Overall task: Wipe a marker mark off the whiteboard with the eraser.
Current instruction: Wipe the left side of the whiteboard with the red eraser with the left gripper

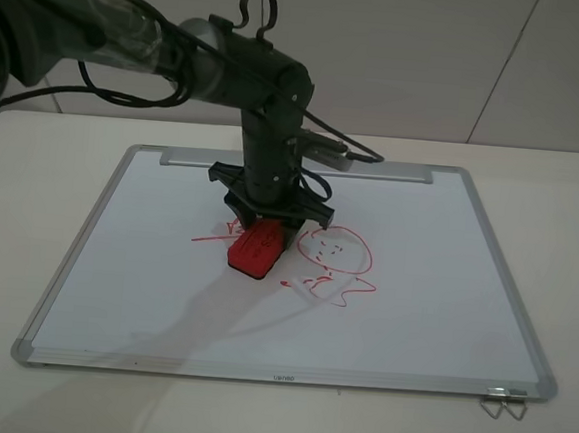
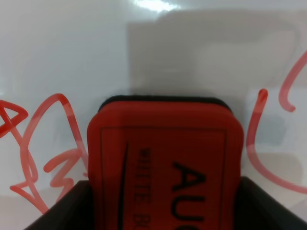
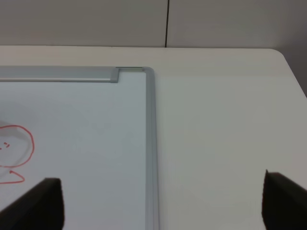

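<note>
Exterior high: one whiteboard [image 1: 433, 308], one marker mark [image 1: 206, 238], one doodle [image 1: 335, 250], left end effector [image 1: 266, 225] gripping one eraser [image 1: 257, 251].

The pale table [image 1: 568, 248] carries the whiteboard [image 1: 443, 299], lying flat across its middle, tray strip toward the far edge. A small wire clip [image 1: 502, 405] sits by the board's right corner nearest the table's front edge.

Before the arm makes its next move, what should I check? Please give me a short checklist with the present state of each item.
1. Left gripper holds eraser: ok.
2. Eraser at the mark: ok, strokes show beside it.
3. Felt flat on whiteboard: cannot tell.
4. Doodle out of wiping path: not ok, it lies close beside the eraser.
5. Right gripper clear: ok, open, off at the whiteboard's edge.
</note>
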Controlling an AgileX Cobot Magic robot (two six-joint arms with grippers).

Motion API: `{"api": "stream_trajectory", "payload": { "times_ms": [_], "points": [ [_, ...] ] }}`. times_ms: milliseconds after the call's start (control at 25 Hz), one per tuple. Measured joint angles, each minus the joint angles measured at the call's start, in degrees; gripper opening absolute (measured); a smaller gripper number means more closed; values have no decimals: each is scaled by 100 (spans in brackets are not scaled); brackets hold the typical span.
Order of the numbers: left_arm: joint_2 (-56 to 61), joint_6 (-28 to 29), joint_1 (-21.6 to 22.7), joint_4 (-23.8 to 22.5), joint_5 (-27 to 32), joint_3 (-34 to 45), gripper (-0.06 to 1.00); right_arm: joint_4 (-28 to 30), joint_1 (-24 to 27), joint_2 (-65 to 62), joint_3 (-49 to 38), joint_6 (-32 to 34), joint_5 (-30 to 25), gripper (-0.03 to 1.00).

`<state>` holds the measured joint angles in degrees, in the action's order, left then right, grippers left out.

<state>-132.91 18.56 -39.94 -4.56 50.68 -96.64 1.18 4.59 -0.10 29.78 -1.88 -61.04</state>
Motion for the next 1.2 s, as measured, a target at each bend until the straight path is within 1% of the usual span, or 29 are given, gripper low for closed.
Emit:
{"api": "stream_trajectory", "payload": {
  "times_ms": [160, 280, 560, 800, 1000, 1200],
  "points": [
    [-61, 21, 80, -280, 49, -38, 57, 0, 0, 0, 0, 0, 0, 71],
    [-67, -195, 374, -308, 55, -50, 57, 0, 0, 0, 0, 0, 0, 71],
    [-67, -817, 1179, -167, 121, -50, 57, 0, 0, 0, 0, 0, 0, 71],
    [-67, -1362, 1692, -68, 125, -56, 57, 0, 0, 0, 0, 0, 0, 71],
    [-67, -1640, 1749, 35, 120, -56, 57, 0, 0, 0, 0, 0, 0, 71],
    [-67, -1958, 1607, 74, 131, -60, 57, 0, 0, 0, 0, 0, 0, 71]
  ]
}}
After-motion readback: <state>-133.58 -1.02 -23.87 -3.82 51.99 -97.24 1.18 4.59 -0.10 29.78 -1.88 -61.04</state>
